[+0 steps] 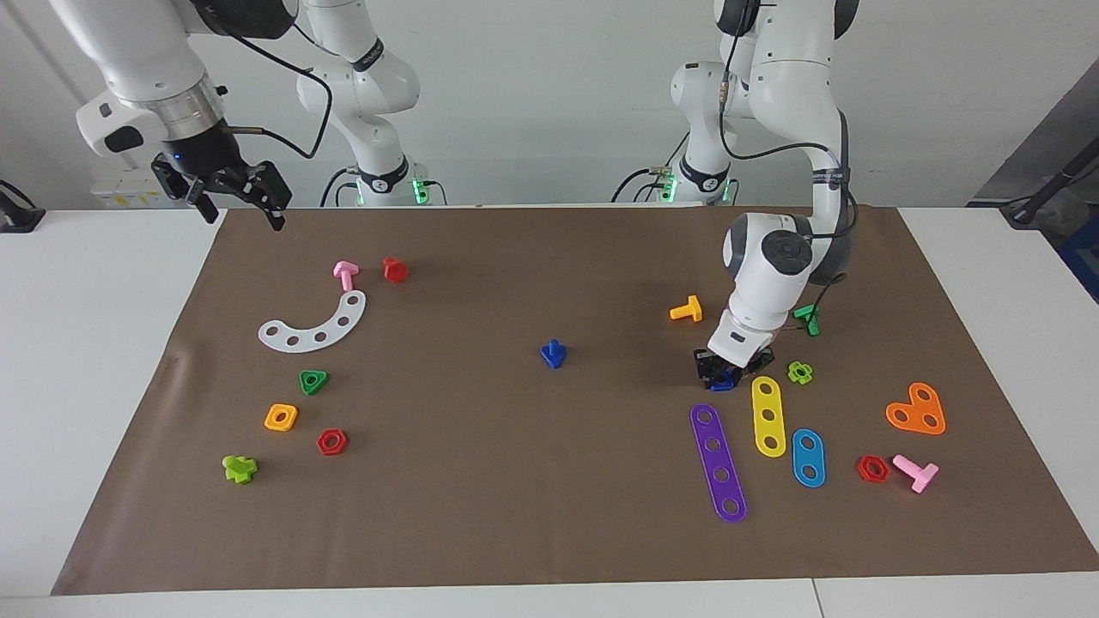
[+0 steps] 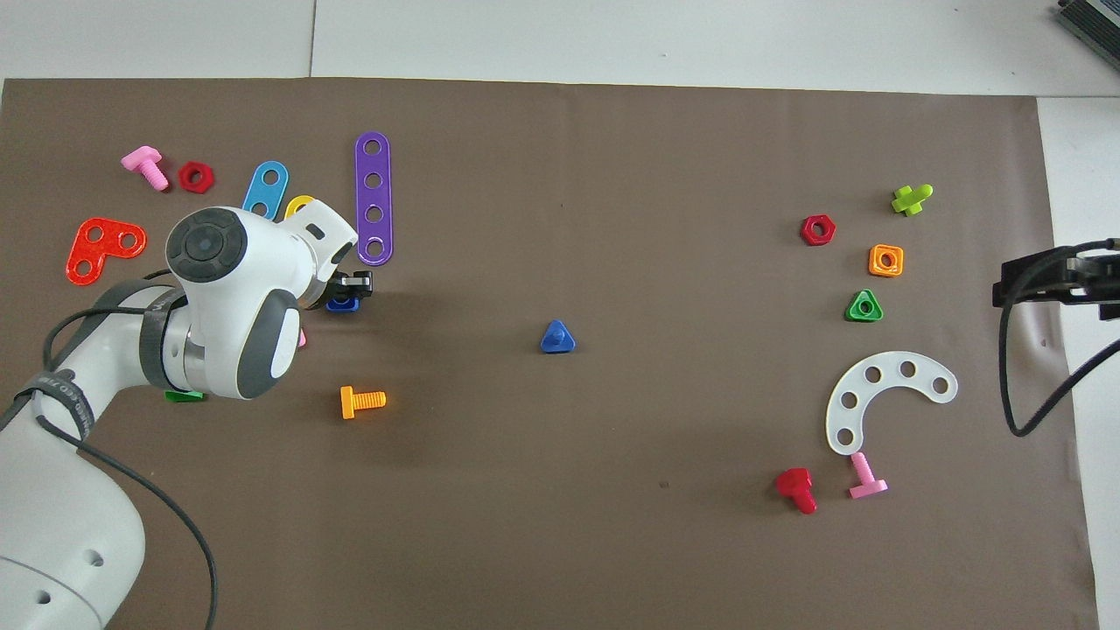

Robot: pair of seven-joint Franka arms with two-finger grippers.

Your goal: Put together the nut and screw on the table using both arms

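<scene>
Two arms: both white jointed arms reach in from the robots' edge of the wide white table (image 1: 103, 386) with its brown mat.
Right gripper (image 1: 232, 196): black fingers spread wide with nothing between them, hanging high over the middle of the mat's side edge at the right arm's end; this arm is moving.
Screw: small blue plastic screw with a triangular head (image 1: 553, 353) stands on its head, stem up, near the mat's middle, well apart from both grippers.
Left gripper (image 1: 721, 374): down at the mat toward the left arm's end, fingers closing around the nut.
Nut: small blue plastic square nut (image 1: 723, 382) sits at the mat surface, just beside the purple four-hole plastic strip (image 1: 718, 462).
</scene>
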